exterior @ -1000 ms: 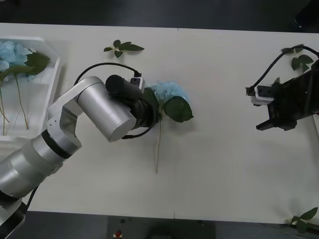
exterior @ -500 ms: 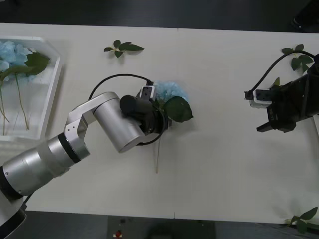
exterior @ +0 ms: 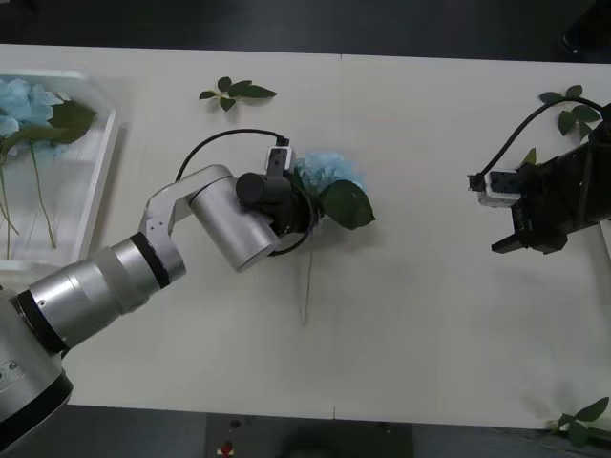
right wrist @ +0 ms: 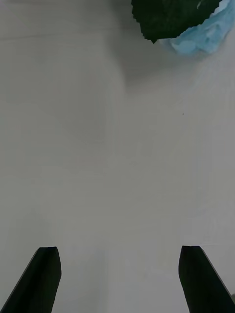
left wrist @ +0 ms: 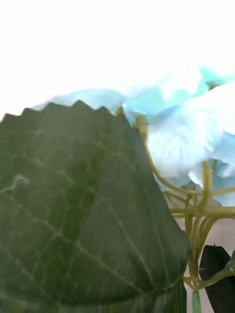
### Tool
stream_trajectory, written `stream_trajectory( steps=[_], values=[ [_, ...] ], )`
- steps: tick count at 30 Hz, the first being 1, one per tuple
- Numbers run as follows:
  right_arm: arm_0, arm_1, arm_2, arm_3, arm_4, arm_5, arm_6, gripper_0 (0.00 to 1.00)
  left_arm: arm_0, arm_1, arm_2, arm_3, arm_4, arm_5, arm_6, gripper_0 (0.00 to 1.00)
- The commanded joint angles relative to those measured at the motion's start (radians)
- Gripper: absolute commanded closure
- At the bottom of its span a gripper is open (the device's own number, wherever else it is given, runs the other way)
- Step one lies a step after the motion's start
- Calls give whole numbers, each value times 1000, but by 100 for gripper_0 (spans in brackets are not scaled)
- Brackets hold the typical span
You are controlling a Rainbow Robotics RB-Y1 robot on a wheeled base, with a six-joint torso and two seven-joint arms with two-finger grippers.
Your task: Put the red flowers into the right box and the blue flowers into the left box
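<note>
The left gripper (exterior: 304,212) is buried under its own wrist in the front view, so how its jaws stand cannot be told; in the left wrist view one dark finger (left wrist: 219,279) pokes in at the corner beside the stalks, the other hidden behind a big leaf (left wrist: 83,205). The blue flower (exterior: 329,174) there is cut off by the edge and washed out above the jaws. In the right wrist view a leaf and a bit of blue bloom (right wrist: 208,32), far ahead of the open jaws, are cropped. The left box (exterior: 100,172) and its flowers (exterior: 19,100) run off the picture's edge. The right gripper (exterior: 511,239) is partly cut off.
</note>
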Motion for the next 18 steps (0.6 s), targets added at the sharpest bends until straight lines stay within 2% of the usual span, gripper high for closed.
stream_trajectory(
  steps=[1,2,3,4,5,18],
  values=[
    [-12,-31,-13,-4,3,-7,1,30,-14,-3,-30,13,-9,-22,24,0],
    [-12,-31,-13,-4,3,-7,1,30,-14,-3,-31,13,-10,-22,22,0],
    [-12,-31,-13,-4,3,-7,1,30,-14,-3,-33,13,-15,-22,22,18],
    [-12,-31,-13,-4,3,-7,1,30,-14,-3,-34,13,-20,-22,24,66],
    [-12,-31,-13,-4,3,-7,1,30,-15,-3,-34,13,-21,-22,22,100],
    [-12,-31,-13,-4,3,-7,1,30,-12,-3,-42,13,-44,-20,22,100]
  ],
)
